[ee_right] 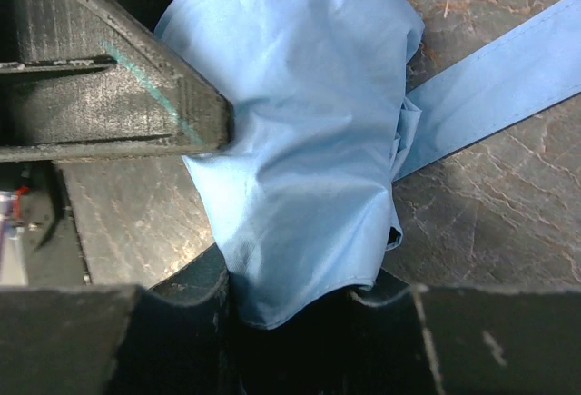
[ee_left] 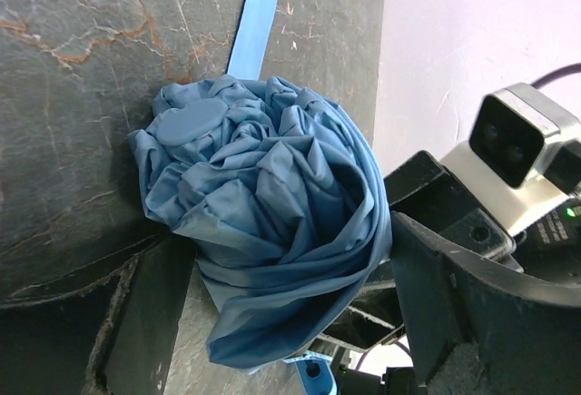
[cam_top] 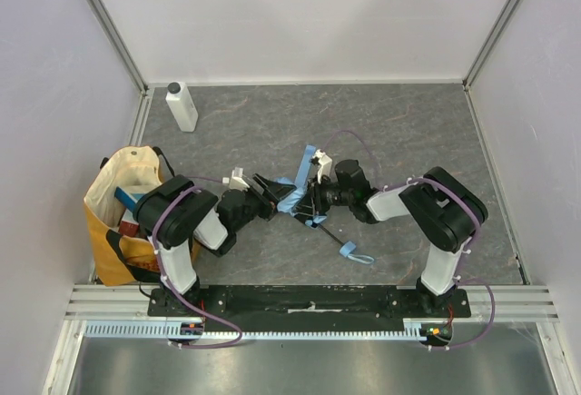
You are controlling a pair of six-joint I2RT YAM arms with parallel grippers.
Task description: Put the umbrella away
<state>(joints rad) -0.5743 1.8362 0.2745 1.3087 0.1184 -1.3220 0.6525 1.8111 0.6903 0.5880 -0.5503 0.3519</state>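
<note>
Right end effector (cam_top: 315, 197) clamped on the umbrella (ee_left: 263, 222), mid-tabletop toward the near edge — left end effector (cam_top: 270, 193) jaws apart around its bunched end.

The umbrella's (ee_right: 309, 141) lower edge disappears behind the right claw (ee_right: 227, 213).

White bottle (cam_top: 182, 106) upright far left, yellow-cream tote bag (cam_top: 123, 209) near left

The umbrella (cam_top: 295, 197) is a collapsed, crumpled sky-blue bundle (flat strap (ee_left: 254, 23) trailing loose), black shaft (cam_top: 331, 234) pointing near-right.
</note>
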